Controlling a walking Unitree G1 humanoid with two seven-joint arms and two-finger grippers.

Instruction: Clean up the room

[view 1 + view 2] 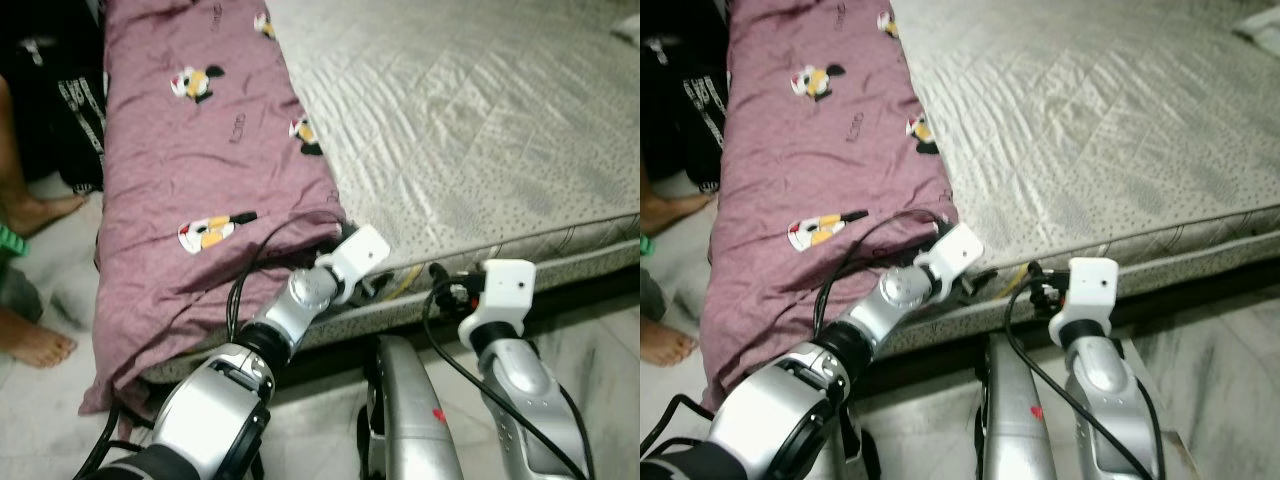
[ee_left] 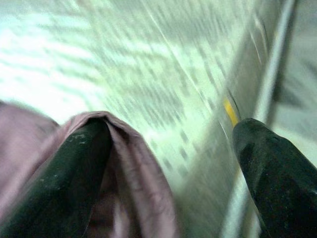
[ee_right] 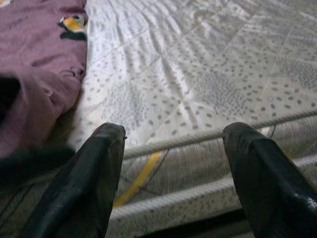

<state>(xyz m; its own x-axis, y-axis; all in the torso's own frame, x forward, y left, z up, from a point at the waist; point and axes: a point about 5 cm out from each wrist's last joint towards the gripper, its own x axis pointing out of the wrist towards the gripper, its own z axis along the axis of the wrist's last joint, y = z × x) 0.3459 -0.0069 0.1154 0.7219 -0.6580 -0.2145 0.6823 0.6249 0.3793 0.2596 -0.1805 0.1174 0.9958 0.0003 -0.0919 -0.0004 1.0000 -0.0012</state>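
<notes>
A mauve sheet [image 1: 200, 170] with cartoon prints covers the left strip of a grey quilted mattress [image 1: 480, 130] and hangs over its front edge. My left gripper [image 2: 173, 134] is at the sheet's near corner by the mattress edge. It is open, and a fold of the mauve cloth [image 2: 133, 158] drapes over one finger [image 2: 69, 173] while the other finger [image 2: 277, 168] stands apart. My right gripper [image 3: 173, 136] is open and holds nothing. It hovers just before the mattress's front edge, right of the sheet [image 3: 39, 64].
A person's bare feet [image 1: 40, 210] stand on the pale marble floor [image 1: 50, 290] left of the bed. Dark bags or clothes [image 1: 70, 100] lie at the far left. A white object [image 1: 625, 30] rests on the mattress's far right corner.
</notes>
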